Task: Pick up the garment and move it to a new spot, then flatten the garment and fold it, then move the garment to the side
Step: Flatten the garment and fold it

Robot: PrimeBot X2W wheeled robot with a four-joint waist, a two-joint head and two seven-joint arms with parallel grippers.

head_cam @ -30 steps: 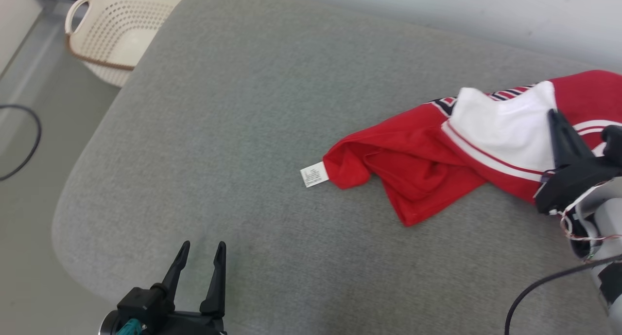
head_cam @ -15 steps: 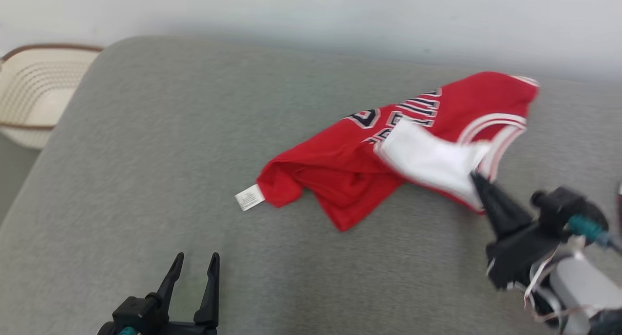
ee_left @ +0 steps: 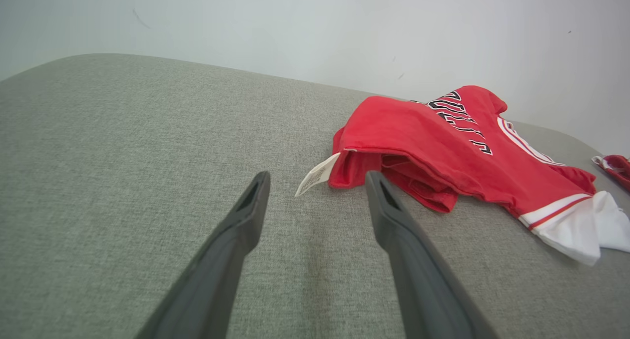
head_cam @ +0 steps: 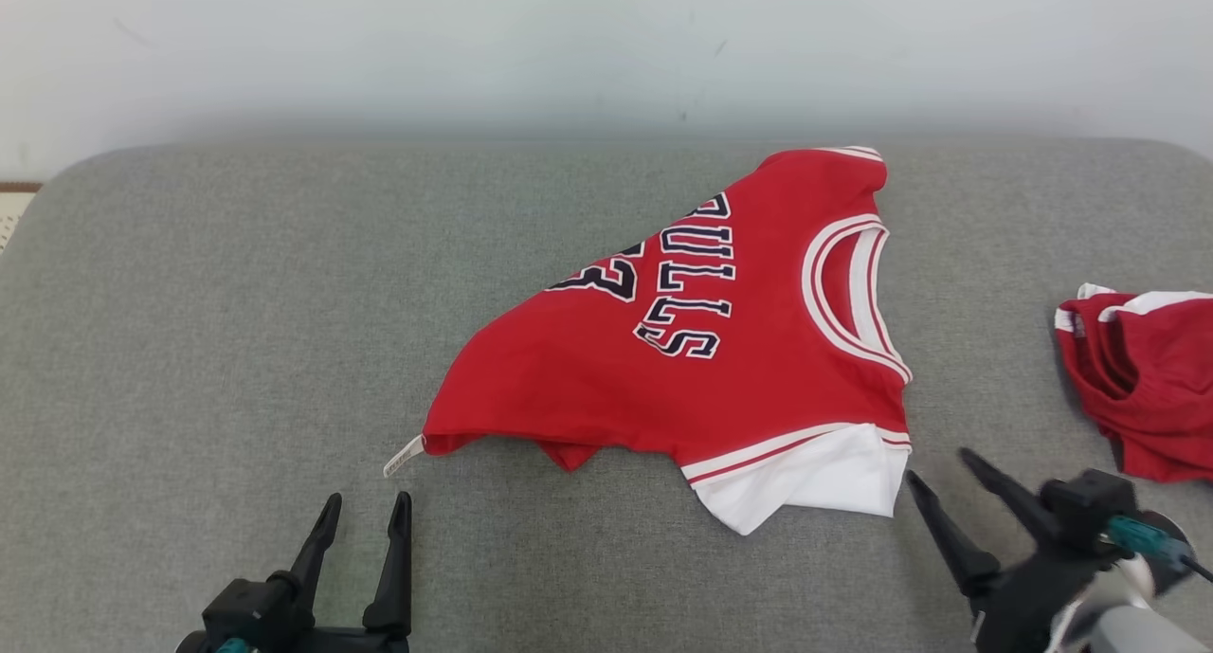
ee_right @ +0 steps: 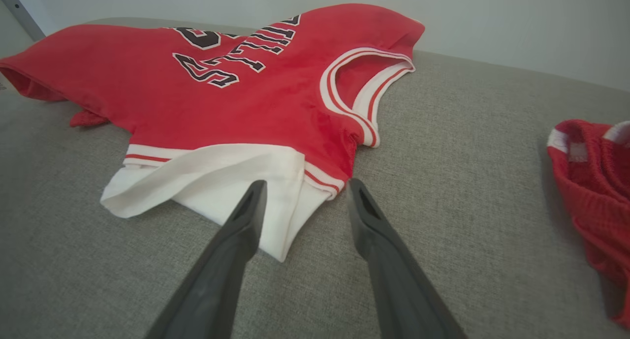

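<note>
Right tool (head_cam: 936, 463) near garment (head_cam: 720, 378), collar (head_cam: 853, 293) rightward

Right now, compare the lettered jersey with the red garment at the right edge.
The jersey lies spread near the middle; the red garment sits bunched at the right, partly out of frame. The jersey shows dark lettering and a white sleeve; the red garment shows no lettering. Both are red with white trim, on the grey cushion.
</note>
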